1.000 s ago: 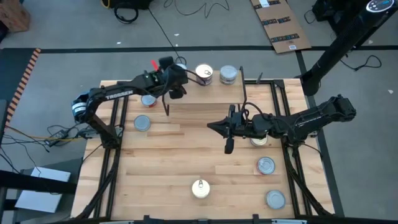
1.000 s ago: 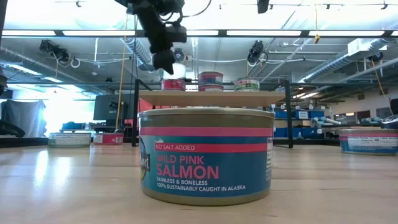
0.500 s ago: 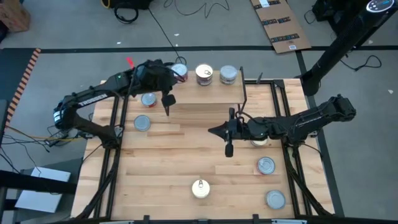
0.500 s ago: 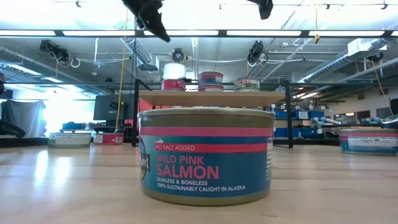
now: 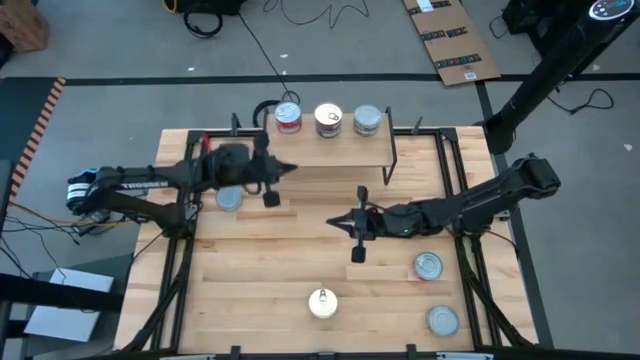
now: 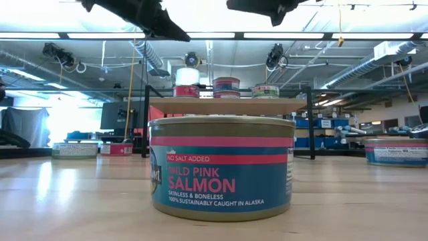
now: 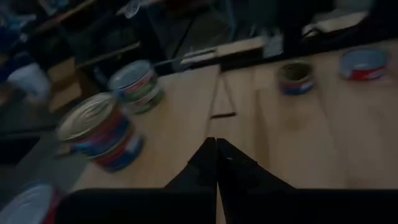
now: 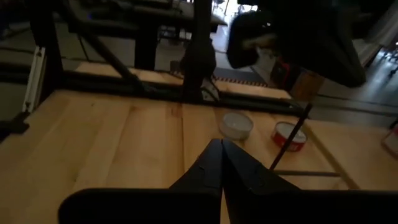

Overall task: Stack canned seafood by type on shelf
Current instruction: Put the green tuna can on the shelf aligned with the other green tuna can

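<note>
Shelf (image 5: pixel 330 150) at table's twelve o'clock bearing five tins (image 5: pixel 327 119), left gripper (image 5: pixel 290 169) pinched shut, empty, at shelf's seven o'clock, right gripper (image 5: pixel 331 222) shut, empty, mid-table, loose tins (image 5: pixel 428 266) around four o'clock.

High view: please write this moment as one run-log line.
left end effector: shut, empty, near shelf | right end effector: shut, empty, mid-table | shelf: five cans

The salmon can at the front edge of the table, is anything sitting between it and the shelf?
Nothing visible does. In the high view the salmon can sits alone near the front edge, and only bare boards lie between it and the shelf. The right hand, shut and empty, hangs above that path, not on it.
</note>
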Controlling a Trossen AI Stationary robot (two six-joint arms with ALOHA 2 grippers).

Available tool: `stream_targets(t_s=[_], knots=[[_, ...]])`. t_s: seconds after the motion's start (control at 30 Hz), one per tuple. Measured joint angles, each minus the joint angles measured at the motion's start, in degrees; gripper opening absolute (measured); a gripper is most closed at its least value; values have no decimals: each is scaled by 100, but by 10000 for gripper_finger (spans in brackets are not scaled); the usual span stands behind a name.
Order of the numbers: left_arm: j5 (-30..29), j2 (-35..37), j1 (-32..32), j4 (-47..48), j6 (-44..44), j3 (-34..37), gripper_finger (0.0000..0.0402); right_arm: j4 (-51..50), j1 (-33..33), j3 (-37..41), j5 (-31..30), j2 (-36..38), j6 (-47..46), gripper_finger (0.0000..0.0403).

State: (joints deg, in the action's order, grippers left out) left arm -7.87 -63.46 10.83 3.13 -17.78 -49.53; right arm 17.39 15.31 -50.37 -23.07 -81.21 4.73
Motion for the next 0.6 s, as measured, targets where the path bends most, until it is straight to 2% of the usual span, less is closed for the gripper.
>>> stream_targets(t_s=[0.37, 0.6], knots=[[17, 409, -1316, -1606, 21, 1310, 7, -115, 136, 0, 30, -64, -357, 21], [30, 297, -1892, -1662, 304, 1567, 7, -678, 353, 0, 2, -118, -802, 38]])
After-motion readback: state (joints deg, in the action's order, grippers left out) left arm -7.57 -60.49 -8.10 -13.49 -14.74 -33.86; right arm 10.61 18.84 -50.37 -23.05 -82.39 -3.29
